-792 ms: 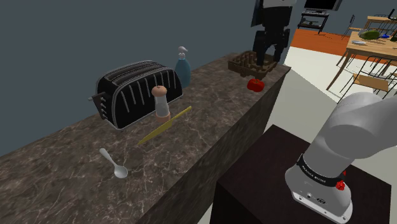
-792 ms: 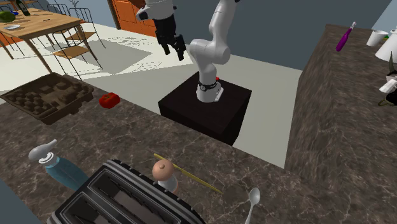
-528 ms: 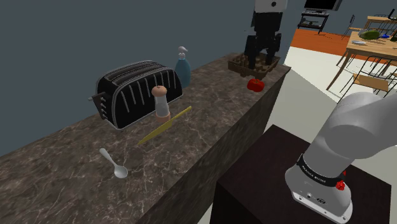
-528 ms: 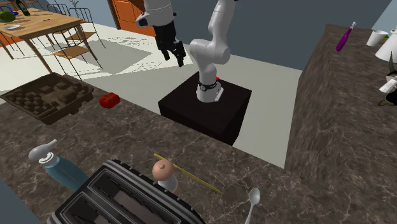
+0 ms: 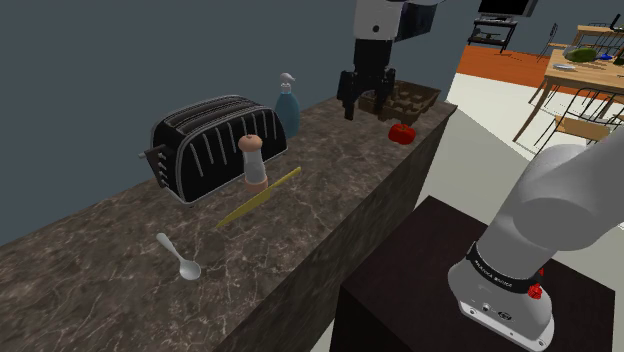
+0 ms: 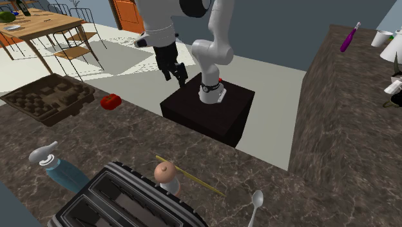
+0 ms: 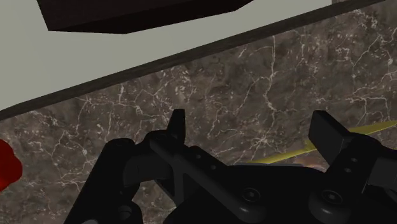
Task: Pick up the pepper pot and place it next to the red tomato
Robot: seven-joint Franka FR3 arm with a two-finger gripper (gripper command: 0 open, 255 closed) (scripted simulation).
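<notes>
the gripper [image 5: 365, 107] hangs open above the dark marble counter [image 5: 330, 190], its two black fingers standing well apart with nothing between them. in the wrist view the gripper [image 7: 252, 127] looks down on bare stone near the counter's edge, with the red tomato [image 7: 6, 167] off to one side and the tip of a thin yellow stick [image 7: 359, 130] by one finger.

the pepper pot [image 5: 252, 162] stands upright just in front of the black toaster [image 5: 215, 145], well apart from the gripper. its top is a pale brownish knob and its body light with a reddish band. the yellow stick [image 5: 260, 196], perhaps a utensil, lies just beside its base.

the red tomato [image 5: 402, 132] sits near the counter's far end, close to a brown compartment tray [image 5: 412, 98]. a blue spray bottle [image 5: 287, 105] stands behind the toaster, and a pale spoon [image 5: 178, 257] lies alone towards the shoulder view's lower left.
</notes>
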